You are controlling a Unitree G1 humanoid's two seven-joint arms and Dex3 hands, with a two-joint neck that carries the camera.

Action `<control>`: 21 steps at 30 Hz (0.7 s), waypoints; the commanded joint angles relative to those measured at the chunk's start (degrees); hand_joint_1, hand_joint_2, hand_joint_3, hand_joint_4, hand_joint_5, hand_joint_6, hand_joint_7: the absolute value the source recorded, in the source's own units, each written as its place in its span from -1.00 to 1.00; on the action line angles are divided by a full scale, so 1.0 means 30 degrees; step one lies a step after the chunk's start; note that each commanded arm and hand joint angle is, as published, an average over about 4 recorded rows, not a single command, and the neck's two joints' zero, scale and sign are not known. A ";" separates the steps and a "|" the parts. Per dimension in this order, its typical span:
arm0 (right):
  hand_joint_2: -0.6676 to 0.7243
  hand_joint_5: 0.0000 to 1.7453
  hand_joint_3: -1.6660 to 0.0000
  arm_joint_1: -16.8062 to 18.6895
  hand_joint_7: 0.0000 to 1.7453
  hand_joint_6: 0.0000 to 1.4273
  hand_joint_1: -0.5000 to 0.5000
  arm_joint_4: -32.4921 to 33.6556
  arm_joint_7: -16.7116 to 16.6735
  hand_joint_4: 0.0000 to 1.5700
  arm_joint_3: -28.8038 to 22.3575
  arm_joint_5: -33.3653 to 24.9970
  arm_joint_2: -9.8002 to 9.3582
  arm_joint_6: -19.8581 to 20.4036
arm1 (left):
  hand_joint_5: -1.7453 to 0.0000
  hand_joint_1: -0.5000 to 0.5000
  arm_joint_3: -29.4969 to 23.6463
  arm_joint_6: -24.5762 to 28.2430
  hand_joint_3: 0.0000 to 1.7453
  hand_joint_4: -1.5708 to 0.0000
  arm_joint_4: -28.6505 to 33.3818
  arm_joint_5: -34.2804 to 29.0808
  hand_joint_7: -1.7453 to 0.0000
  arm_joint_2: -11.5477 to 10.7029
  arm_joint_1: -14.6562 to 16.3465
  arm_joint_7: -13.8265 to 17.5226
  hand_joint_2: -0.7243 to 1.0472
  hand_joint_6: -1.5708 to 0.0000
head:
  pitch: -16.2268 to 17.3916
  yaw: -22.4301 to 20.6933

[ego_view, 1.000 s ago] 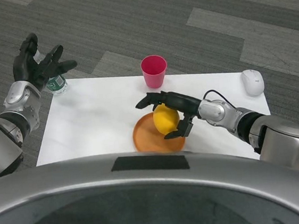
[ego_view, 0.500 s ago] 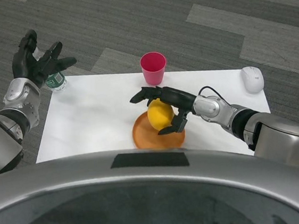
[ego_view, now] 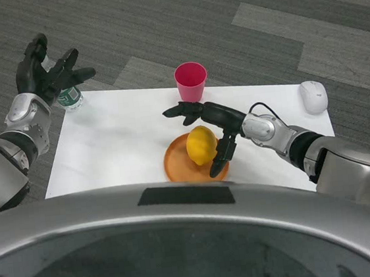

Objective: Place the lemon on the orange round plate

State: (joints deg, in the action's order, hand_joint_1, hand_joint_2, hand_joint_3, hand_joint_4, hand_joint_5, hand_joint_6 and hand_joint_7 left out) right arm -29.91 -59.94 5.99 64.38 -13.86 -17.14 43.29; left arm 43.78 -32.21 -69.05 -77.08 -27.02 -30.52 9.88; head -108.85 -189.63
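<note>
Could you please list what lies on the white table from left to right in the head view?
Bottle → orange round plate → lemon → white mouse. The pink cup is left out, since it sits behind the plate and lemon.

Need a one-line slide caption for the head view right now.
Lemon resting on the orange round plate, right hand spread open around it; left hand raised at the table's far left corner.
</note>
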 commanded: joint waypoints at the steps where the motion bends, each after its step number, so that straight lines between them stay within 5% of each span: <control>1: 0.45 0.11 0.88 -0.0619 -0.68 -0.96 0.67 -0.0002 0.0156 -1.00 0.0058 -0.0215 -0.0131 -0.0105 | 1.00 1.00 -0.0078 0.0161 -0.90 0.29 0.0003 -0.0089 1.00 0.0161 -0.0169 -0.0041 0.80 0.80 | 0.0030 0.0041; 6: 0.52 0.06 0.90 -0.0634 -0.68 -0.98 0.67 -0.0002 0.0222 -1.00 0.0036 -0.0215 -0.0146 -0.0105 | 1.00 1.00 -0.0100 0.0161 -0.93 0.29 0.0025 -0.0089 1.00 0.0161 -0.0169 -0.0005 0.80 0.80 | 0.0033 0.0065; 12: 0.55 -0.22 0.90 -0.0429 -0.90 -1.00 0.44 0.0042 0.0229 -1.00 -0.0748 -0.0201 -0.0175 -0.0002 | 1.00 1.00 -0.0239 0.0161 -0.93 0.29 0.0120 -0.0089 1.00 0.0146 -0.0125 0.0061 0.80 0.80 | -0.0084 0.0132; 21: 0.45 -0.33 0.90 0.1343 -0.92 -1.00 0.33 0.0247 0.0039 -1.00 -0.5406 -0.0098 -0.0351 0.2224 | 1.00 1.00 -0.0385 0.0161 -0.90 0.29 0.0135 -0.0089 1.00 0.0131 -0.0067 0.0076 0.80 0.80 | -0.0676 0.0424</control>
State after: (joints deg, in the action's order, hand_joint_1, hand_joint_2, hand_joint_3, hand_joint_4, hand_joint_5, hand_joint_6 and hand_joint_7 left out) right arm -26.64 -59.72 6.55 50.39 -13.72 -17.57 48.33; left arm 43.13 -32.07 -68.61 -77.09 -26.90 -30.52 9.95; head -110.63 -188.47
